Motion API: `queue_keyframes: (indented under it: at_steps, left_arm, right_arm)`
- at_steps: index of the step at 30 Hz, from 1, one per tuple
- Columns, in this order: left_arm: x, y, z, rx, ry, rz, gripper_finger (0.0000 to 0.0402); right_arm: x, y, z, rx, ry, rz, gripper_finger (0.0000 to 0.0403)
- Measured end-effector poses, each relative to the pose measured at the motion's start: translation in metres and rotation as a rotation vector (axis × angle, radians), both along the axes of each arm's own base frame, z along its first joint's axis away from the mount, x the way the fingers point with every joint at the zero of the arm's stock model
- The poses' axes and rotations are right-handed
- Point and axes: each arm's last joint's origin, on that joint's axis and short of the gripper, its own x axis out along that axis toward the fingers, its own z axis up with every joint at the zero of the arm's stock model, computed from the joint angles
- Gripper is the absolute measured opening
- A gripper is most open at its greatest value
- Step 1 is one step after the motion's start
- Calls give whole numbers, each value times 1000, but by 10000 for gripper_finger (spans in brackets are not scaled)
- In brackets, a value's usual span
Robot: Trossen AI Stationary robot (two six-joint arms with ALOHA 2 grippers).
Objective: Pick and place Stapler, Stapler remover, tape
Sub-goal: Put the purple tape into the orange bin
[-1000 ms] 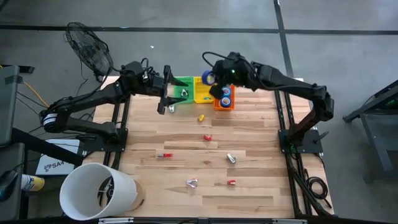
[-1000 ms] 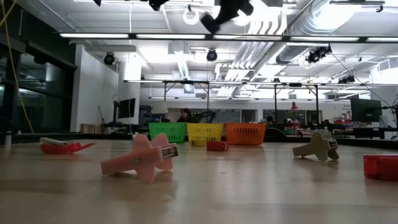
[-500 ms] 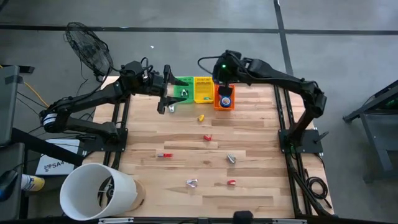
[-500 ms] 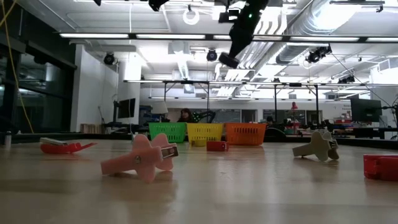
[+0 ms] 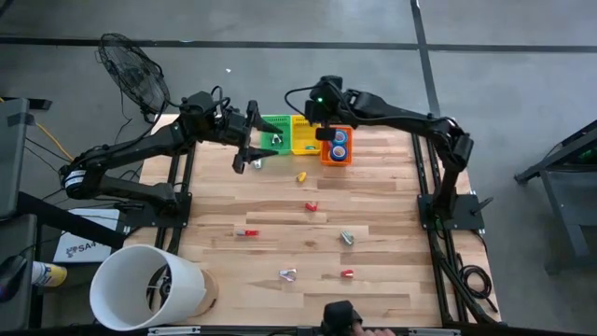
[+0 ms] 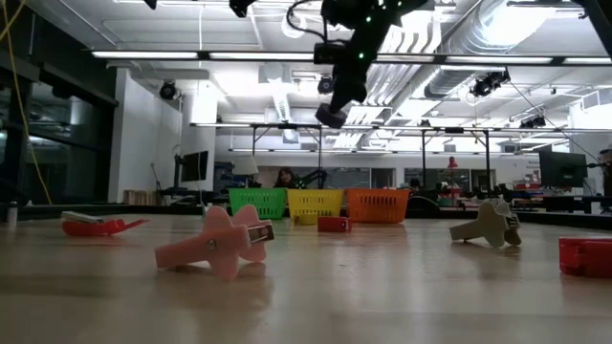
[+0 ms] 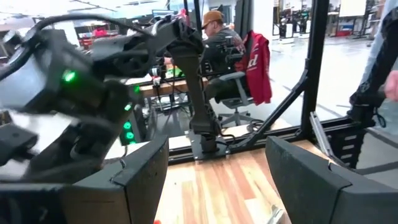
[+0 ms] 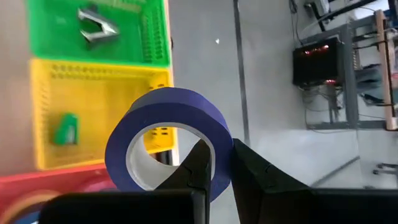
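Right wrist view: the right gripper (image 8: 214, 165) pinches the wall of a blue tape roll (image 8: 166, 134) between closed fingers, holding it above the yellow basket (image 8: 99, 118), with the green basket (image 8: 96, 31) beside that and the orange basket (image 8: 37, 190) on the other side. From above, the left gripper (image 5: 244, 140) hangs with its jaws apart and empty, near the green basket. More tape rolls (image 5: 339, 143) seem to lie in the orange basket. Small staplers and silvery pieces lie scattered across the table (image 5: 392, 280).
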Motion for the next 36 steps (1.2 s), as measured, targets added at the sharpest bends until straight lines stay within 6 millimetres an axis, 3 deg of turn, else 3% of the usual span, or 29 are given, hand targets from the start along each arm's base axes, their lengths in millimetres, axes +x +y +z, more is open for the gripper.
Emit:
queue_keyframes:
  at_steps: [4,11,15,20,23,28,36]
  left_arm:
    - [0,0,0,-11,2,-10,264]
    - [0,0,0,-11,2,-8,264]
    - [0,0,0,-5,1,-7,264]
    - [0,0,0,-4,1,-7,264]
    - [0,0,0,-3,1,-7,264]
    - [0,0,0,7,0,-5,264]
    - [0,1,0,13,-1,24,264]
  right_arm:
    - [6,-6,-6,-18,-9,-4,28]
    - [20,-7,-16,101,-168,2,28]
    - [26,-5,-12,170,-344,-9,28]
    - [26,11,-45,193,-376,-5,28]
    - [16,26,-66,170,-344,-18,28]
    - [-9,37,-78,122,-345,1,28]
    - [-56,23,-96,15,-210,178,28]
